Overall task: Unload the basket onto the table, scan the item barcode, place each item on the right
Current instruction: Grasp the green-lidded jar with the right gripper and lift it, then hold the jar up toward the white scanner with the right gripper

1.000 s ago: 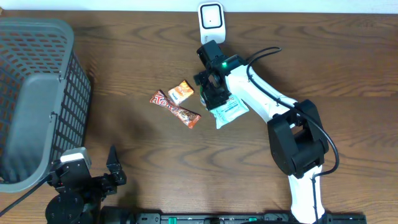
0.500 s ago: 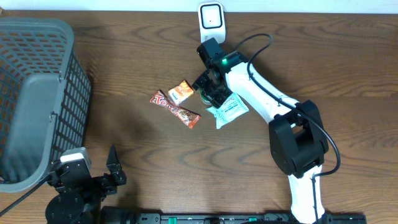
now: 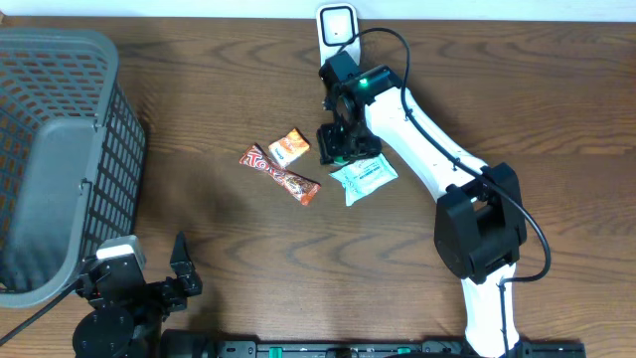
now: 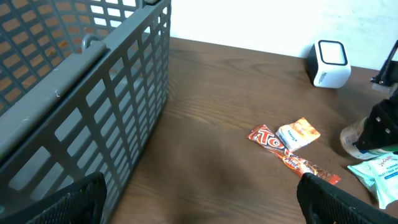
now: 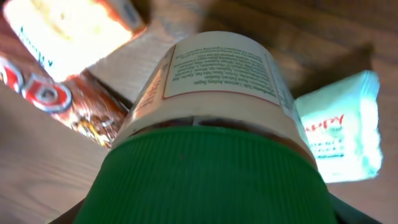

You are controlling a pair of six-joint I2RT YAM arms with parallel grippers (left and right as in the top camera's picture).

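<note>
Edged toward three o'clock, right gripper [image 3: 338, 144] clasps green-capped labelled bottle [image 5: 217, 81], whose barcode must next face white box scanner [image 3: 336, 27]; left gripper [image 4: 208, 202] gapes.

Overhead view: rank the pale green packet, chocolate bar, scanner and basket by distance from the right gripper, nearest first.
From the right gripper, holding the jar:
1. Pale green packet, right beside it.
2. Chocolate bar, on the basket side.
3. Scanner, at the view's top.
4. Basket, at the far left edge.
</note>
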